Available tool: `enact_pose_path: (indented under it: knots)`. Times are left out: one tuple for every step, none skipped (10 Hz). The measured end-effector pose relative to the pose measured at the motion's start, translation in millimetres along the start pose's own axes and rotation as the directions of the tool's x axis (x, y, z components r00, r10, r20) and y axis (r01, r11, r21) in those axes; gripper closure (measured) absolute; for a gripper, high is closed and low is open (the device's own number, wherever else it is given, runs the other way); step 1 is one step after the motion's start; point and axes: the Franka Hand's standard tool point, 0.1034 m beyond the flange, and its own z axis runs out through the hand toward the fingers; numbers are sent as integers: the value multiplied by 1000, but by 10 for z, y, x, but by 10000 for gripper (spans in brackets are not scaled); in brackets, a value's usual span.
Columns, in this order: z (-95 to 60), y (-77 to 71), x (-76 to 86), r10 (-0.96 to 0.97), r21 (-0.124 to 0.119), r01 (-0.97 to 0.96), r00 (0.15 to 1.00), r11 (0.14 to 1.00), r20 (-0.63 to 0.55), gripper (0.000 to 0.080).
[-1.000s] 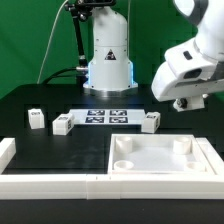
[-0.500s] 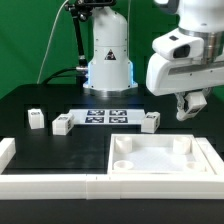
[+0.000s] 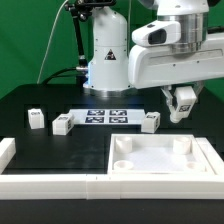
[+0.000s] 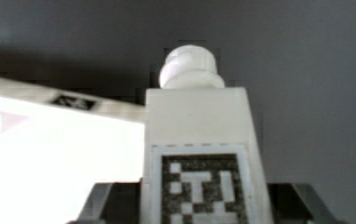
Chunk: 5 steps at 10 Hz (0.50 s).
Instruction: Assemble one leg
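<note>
My gripper (image 3: 181,108) hangs above the far right corner of the large white tabletop (image 3: 160,158), at the exterior view's right. It is shut on a leg (image 4: 200,140), a white cuboid peg with a black-and-white tag on its face and a rounded pin at its far end. In the wrist view the dark fingers (image 4: 114,200) press on both sides of the leg. The white tabletop (image 4: 50,140) shows beside it. In the exterior view the held leg (image 3: 184,98) is small and partly hidden by the fingers.
Three more loose legs lie on the black table: one (image 3: 36,118) at the left, one (image 3: 63,124) beside the marker board (image 3: 105,116), one (image 3: 150,122) just left of my gripper. A white rail (image 3: 50,184) runs along the front edge.
The arm has swung toward the exterior view's left and turned, and the gripper with the leg in it now hangs higher and closer to the tabletop's far right corner.
</note>
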Motion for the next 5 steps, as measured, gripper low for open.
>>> enact_pose_path:
  knots:
    - [-54, -7, 135, 0, 3, 0, 1000, 1000, -5, 509]
    - [-26, -10, 112, -1, 3, 1, 1000, 1000, -5, 509]
    - [-12, -10, 94, -1, 3, 1, 1000, 1000, -1, 509]
    - [-13, -10, 95, -1, 3, 1, 1000, 1000, -1, 509]
    - [-16, -8, 116, -1, 3, 1, 1000, 1000, -17, 509]
